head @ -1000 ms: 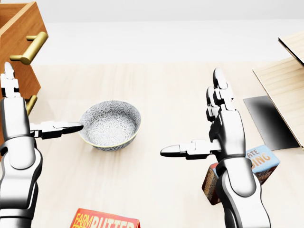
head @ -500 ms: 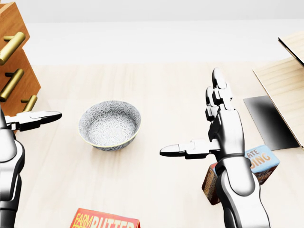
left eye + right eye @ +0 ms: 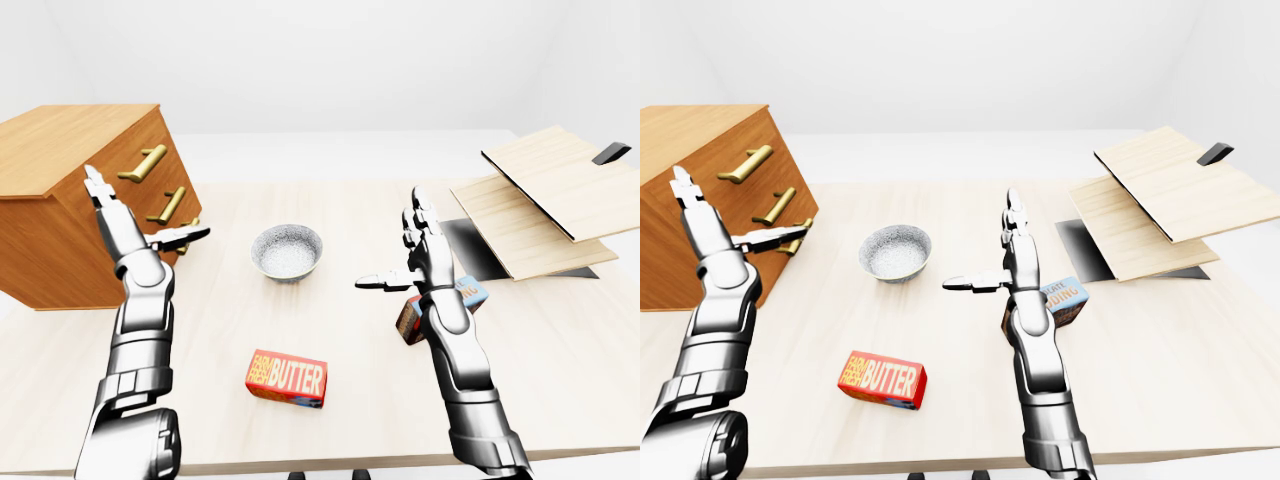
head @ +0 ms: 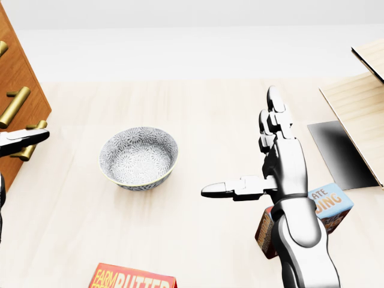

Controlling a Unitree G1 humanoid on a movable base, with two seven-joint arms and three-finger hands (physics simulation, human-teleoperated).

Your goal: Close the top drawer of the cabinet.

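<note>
Beside the cabinet (image 3: 70,200), open left hand (image 3: 125,235).

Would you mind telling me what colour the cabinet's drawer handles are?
The drawer handles are a brassy gold against the brown wooden cabinet, seen best in the left-eye view.

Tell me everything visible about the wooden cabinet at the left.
The cabinet is a brown wood-grain box with a lighter flat top, resting tilted on the pale table. Its face carries three brass bar handles, one below another. All drawers look flush, none pulled out. The open left hand stands beside its face; contact cannot be told.
</note>
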